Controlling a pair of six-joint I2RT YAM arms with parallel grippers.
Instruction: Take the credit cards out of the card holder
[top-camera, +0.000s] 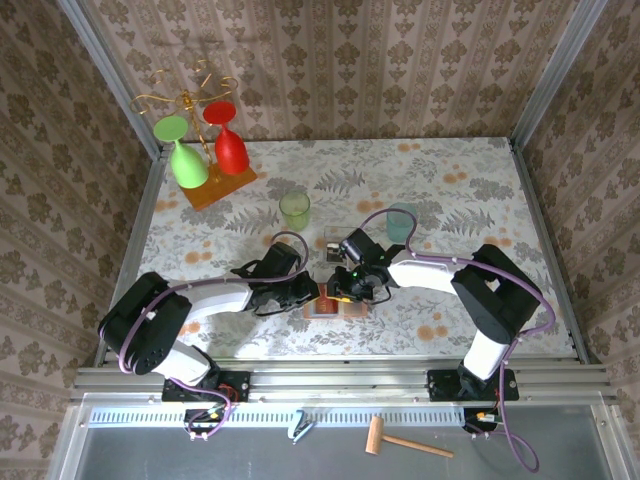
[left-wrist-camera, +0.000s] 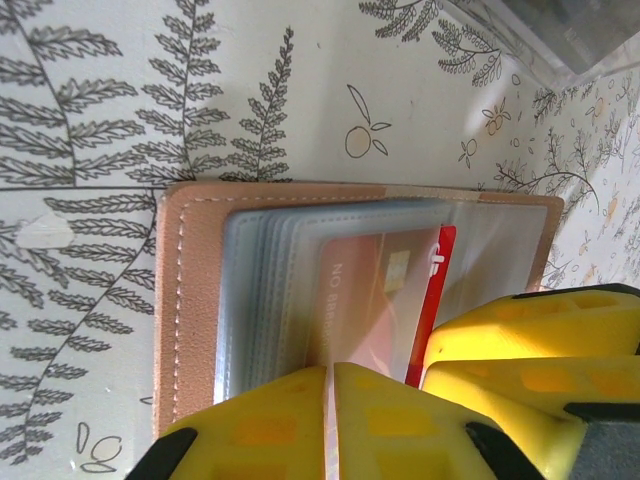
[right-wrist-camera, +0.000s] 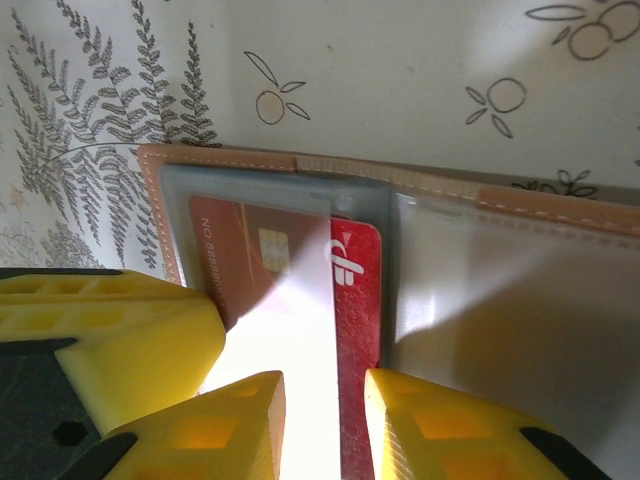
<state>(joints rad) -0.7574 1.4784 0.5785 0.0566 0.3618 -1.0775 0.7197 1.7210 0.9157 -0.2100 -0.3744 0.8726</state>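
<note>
Between right gripper (right-wrist-camera: 322, 400) fingers, parted, nothing gripped: red card (right-wrist-camera: 357, 300) poking from card holder (right-wrist-camera: 240, 157). Beside it, left gripper (left-wrist-camera: 328, 390) closed, seemingly pinning holder. Close squarely, pull straight.

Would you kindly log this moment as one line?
left fingers: shut on salmon-pink folding card holder | right fingers: open astride red plastic card | card: partly out of sleeve

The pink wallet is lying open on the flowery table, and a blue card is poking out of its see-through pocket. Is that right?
Not quite: the card is red, not blue. The right wrist view shows the red card poking out of a see-through pocket of the open pink wallet, which lies on the flowery table.
</note>
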